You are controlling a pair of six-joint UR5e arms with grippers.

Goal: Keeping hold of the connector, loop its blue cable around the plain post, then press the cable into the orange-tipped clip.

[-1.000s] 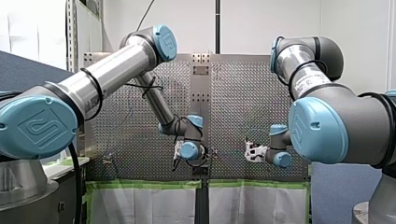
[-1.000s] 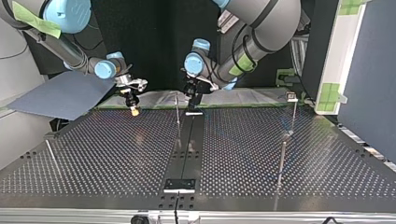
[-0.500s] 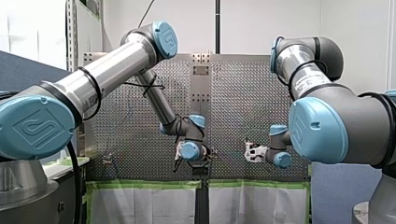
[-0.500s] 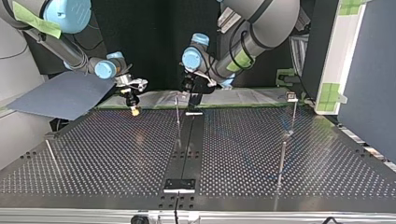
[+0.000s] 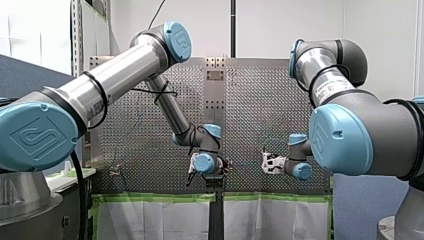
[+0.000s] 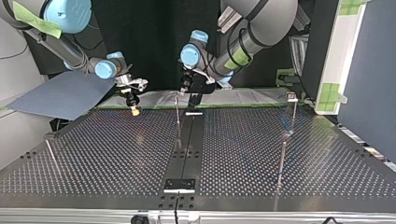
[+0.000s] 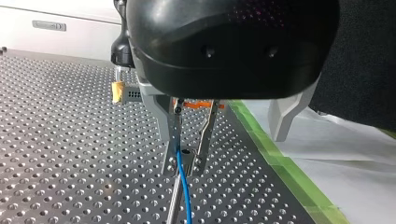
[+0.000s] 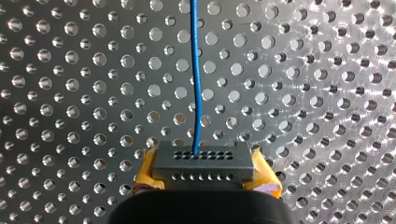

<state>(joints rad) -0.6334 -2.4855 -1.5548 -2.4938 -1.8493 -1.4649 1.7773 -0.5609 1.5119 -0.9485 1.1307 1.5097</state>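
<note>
A dark grey connector (image 8: pixel 201 163) sits between the yellow pads of my right gripper (image 8: pixel 203 176), which is shut on it. Its blue cable (image 8: pixel 196 70) runs straight ahead over the perforated plate (image 8: pixel 70 70). In the left wrist view my left gripper (image 7: pixel 223 138) stands open, its pale fingers on either side of the orange-tipped clip (image 7: pixel 201 105). The blue cable (image 7: pixel 183 182) passes along the clip's metal prong and on toward the camera. In the top view my left gripper (image 6: pixel 192 95) hangs by a thin post (image 6: pixel 178 114) and my right gripper (image 6: pixel 134 108) is to its left.
More thin posts stand on the plate at the top view's right (image 6: pixel 283 161), far right (image 6: pixel 293 114) and left (image 6: pixel 51 156). A black strip (image 6: pixel 189 144) runs down the plate's middle. Green tape (image 7: pixel 275 158) marks the plate's edge beside my left gripper.
My left arm's wrist has shifted a little toward the top view's left and turned slightly. My right arm and the connector have stayed put.
</note>
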